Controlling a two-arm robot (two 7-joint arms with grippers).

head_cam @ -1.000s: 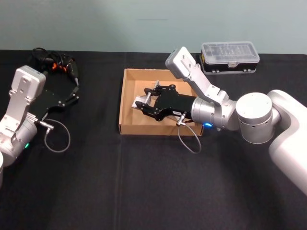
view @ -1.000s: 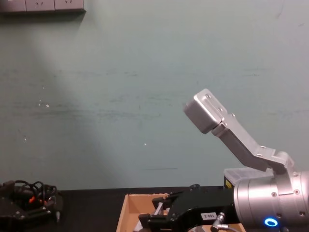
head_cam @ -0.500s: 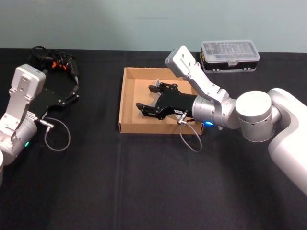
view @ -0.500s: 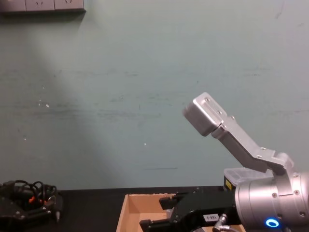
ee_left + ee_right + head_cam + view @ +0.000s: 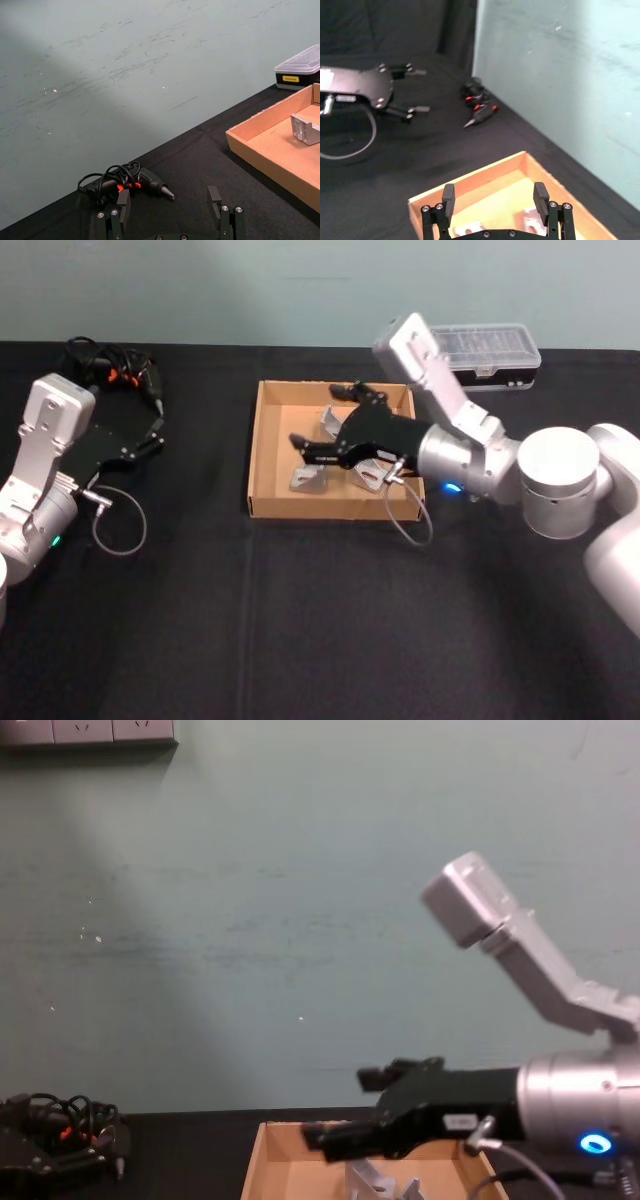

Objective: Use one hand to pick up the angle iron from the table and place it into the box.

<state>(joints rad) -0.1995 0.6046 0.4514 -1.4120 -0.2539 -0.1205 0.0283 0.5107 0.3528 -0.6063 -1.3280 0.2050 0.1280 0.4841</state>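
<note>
Head view: right pincer (image 5: 322, 417) hangs wide above the box (image 5: 266, 447), angle irons (image 5: 308, 478) lying inside.

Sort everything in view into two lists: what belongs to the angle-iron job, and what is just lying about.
Part of the job:
- shallow tan cardboard box
- silver metal angle irons lying inside it
- right claw, open above the box
- flat matte black table

Just lying about:
- black plastic case with clear lid
- black and orange power tool with coiled cord
- left claw, parked
</note>
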